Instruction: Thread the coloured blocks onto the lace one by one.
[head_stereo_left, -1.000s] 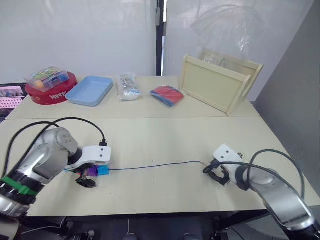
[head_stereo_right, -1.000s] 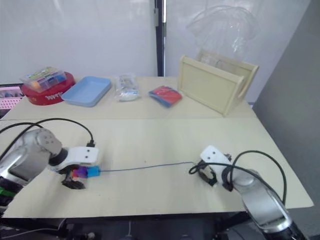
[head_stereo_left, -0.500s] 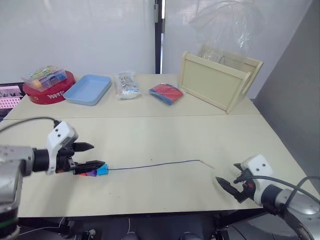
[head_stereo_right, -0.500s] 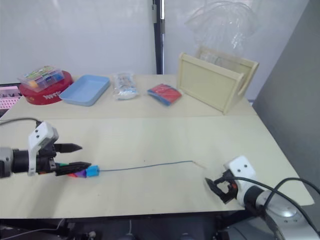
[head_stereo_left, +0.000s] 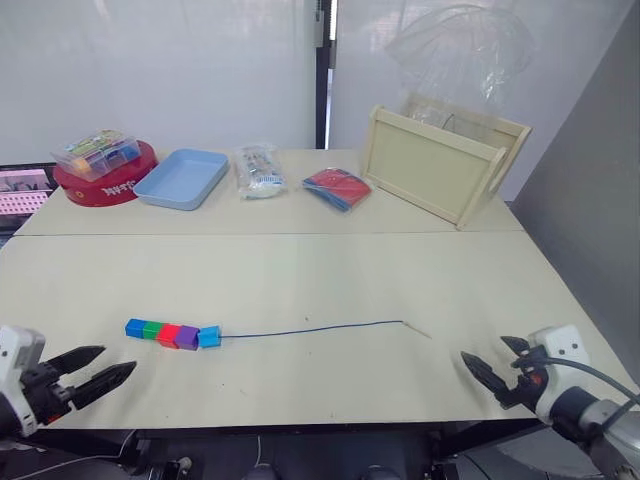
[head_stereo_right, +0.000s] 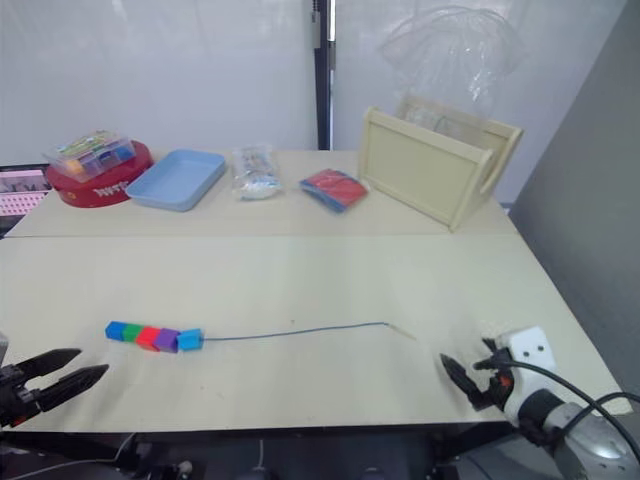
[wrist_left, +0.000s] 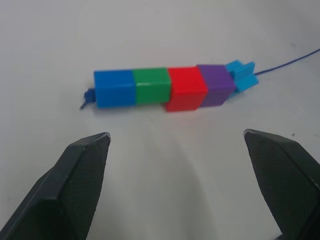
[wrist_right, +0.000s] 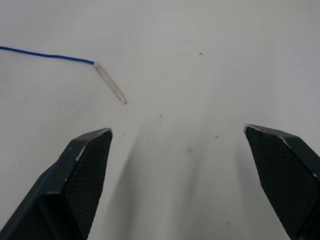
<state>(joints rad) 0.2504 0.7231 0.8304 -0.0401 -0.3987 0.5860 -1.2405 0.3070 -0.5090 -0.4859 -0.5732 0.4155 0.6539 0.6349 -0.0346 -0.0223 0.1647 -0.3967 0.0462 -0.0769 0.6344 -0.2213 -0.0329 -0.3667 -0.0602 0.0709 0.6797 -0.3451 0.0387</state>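
- The five blocks are lying in a touching row on the tabletop, in order blue, green, red, purple, cyan from the robot's left to its right.
- The cyan one is sitting tilted at the row's end; the others are lining up squarely.
- The lace is running out of the cyan block toward 3 o'clock across the tabletop, ending in a pale stiff tip.
- A short dark end with a knot is sticking out of the blue block.
- The left tool is hovering at the near edge, at about 7 o'clock from the row, fingers spread wide and gripping nothing.
- The right tool is hovering at about 4 o'clock from the lace tip, apart from it, also gaping wide and empty.
- At the far side, from 10 to 1 o'clock, are sitting a red tin with a clear box on top, a blue tray, a clear bag, a red-and-blue packet and a wooden crate.
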